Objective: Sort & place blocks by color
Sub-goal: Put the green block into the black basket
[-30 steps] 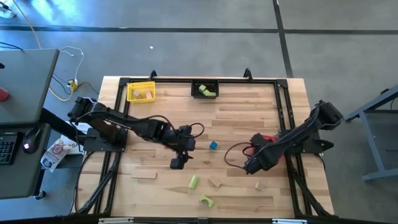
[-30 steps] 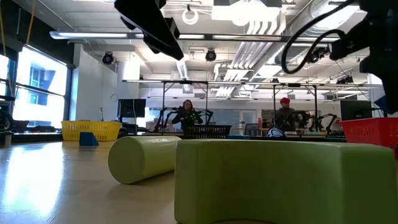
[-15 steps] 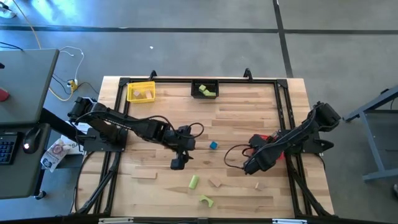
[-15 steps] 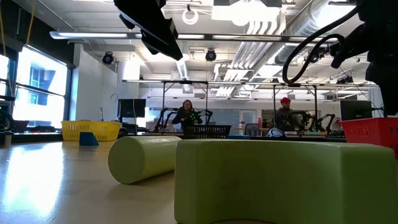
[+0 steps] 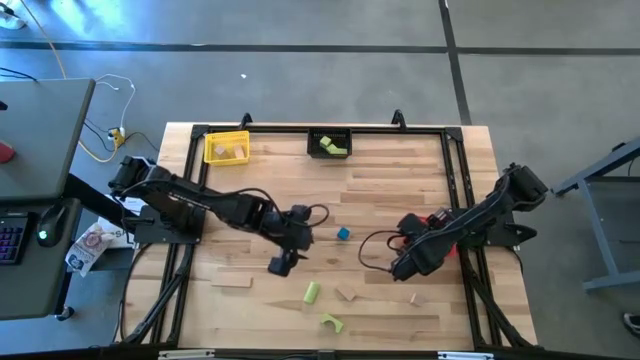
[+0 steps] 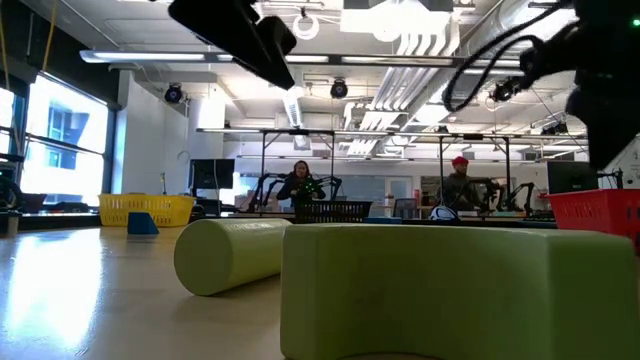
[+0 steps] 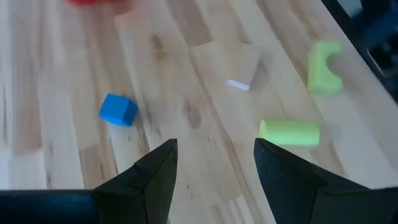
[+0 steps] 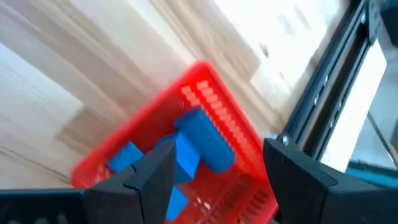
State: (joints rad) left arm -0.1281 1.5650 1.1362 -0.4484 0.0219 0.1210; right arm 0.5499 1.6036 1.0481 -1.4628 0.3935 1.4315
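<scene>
Right gripper (image 8: pixel 211 168) open, empty, over red bin (image 8: pixel 214 102) holding blue blocks (image 8: pixel 202 140); left gripper (image 7: pixel 214 162) open, empty, above worktop (image 7: pixel 186 74) near blue cube (image 7: pixel 118 110), green cylinder (image 7: pixel 289 132), green arch (image 7: pixel 323 67)

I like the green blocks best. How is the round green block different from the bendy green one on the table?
The green cylinder is a smooth, round log lying on its side; the green arch has flat sides and a notch cut in it. In the high view, the cylinder sits nearer the table's middle and the arch nearer the front edge. Both are light green and loose on the wood.
</scene>
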